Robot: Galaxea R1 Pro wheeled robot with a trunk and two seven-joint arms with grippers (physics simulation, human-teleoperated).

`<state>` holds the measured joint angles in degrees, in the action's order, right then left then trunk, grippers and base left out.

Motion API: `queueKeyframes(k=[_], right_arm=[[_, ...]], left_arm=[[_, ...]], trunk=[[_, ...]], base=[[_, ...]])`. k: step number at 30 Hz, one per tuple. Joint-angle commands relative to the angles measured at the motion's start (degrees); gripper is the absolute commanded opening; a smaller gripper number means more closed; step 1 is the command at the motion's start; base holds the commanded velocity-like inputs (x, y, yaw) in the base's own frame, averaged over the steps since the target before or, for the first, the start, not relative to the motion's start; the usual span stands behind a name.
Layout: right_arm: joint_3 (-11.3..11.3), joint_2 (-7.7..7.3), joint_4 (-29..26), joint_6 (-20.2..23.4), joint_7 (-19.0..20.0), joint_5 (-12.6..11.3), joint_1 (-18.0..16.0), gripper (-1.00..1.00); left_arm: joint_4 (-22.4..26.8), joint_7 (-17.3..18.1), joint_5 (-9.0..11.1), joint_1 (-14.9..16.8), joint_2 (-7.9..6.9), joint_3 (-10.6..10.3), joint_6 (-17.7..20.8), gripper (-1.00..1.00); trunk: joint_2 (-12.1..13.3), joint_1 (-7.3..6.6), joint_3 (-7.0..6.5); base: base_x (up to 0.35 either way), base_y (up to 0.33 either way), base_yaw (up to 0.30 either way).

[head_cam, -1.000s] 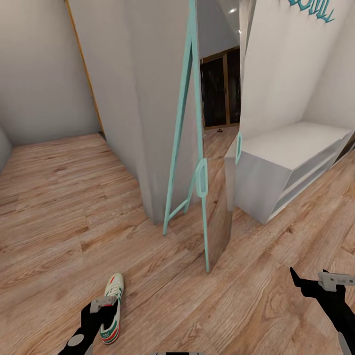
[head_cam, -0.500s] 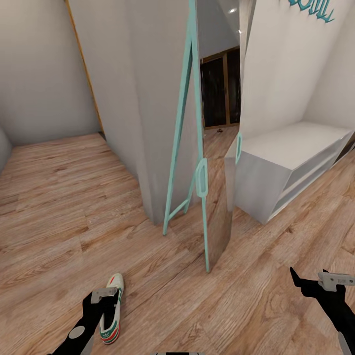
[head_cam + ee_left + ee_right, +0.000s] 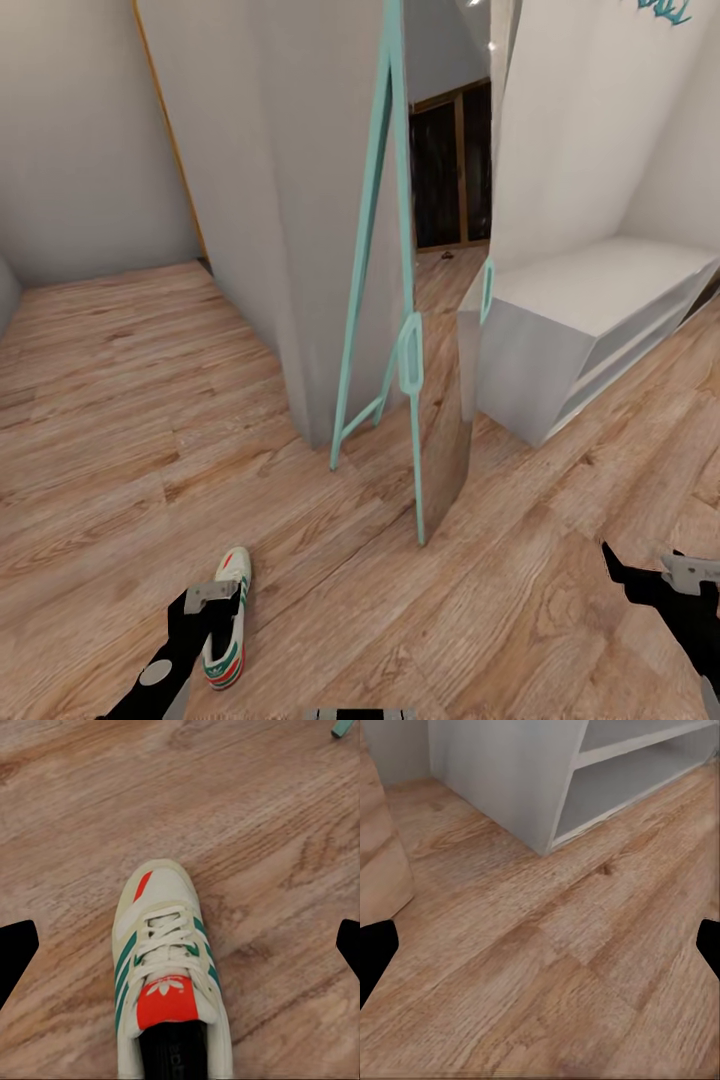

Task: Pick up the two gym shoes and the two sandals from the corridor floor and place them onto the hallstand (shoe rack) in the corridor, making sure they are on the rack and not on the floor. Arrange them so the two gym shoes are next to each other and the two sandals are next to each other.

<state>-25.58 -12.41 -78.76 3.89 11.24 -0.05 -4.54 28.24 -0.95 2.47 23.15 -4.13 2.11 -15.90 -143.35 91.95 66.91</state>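
1 gym shoe (image 3: 226, 620) lies on the floor (image 3: 120, 420) near left, the left gripper (image 3: 213, 598) spread above it, the right gripper (image 3: 655, 570) spread and empty, and the rack (image 3: 560, 300) at far right looks bare, so I judge nothing placed yet.

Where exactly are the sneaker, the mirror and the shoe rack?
sneaker (image 3: 166, 967): left wrist view, on its laces.
mirror (image 3: 411, 352): head view, on the teal frame's handle loop.
shoe rack (image 3: 600, 285): head view, on its bare bench top.
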Motion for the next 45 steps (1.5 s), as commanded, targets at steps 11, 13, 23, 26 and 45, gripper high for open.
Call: queueKeyframes(k=[11, 13, 23, 26, 45], right_arm=[[-1.3, 0.02, 0.0, 0.3, 0.4, -0.1, 0.0, 1.0], [-1.4, 0.02, -0.1, 0.3, 0.4, -0.1, 0.0, 1.0], [-1.4, 0.02, -0.1, 0.3, 0.5, -0.1, 0.0, 1.0], [-1.4, 0.02, -0.1, 0.3, 0.5, -0.1, 0.0, 1.0], [-1.3, 0.07, -0.1, 0.3, 0.5, -0.1, 0.0, 1.0]], left_arm=[[0.0, -0.1, 0.3, 0.1, 0.0, -0.1, -0.2, 1.0], [0.0, -0.1, 0.3, 0.1, 0.0, -0.1, -0.2, 1.0], [0.0, -0.1, 0.3, 0.1, -0.06, -0.1, -0.2, 1.0], [0.0, -0.1, 0.3, 0.1, -0.08, -0.1, -0.2, 1.0], [0.0, -0.2, 0.3, 0.0, -0.08, 0.0, -0.2, 1.0]], trunk=[[-0.2, 0.27, 3.47], [-0.2, 0.32, 4.09], [-0.3, 0.58, 7.22], [-0.3, 0.6, 7.71], [-0.3, 0.6, 8.42]], base=[[0.0, 0.0, 0.0], [0.0, 0.0, 0.0], [0.0, 0.0, 0.0], [0.0, 0.0, 0.0], [0.0, 0.0, 0.0]])
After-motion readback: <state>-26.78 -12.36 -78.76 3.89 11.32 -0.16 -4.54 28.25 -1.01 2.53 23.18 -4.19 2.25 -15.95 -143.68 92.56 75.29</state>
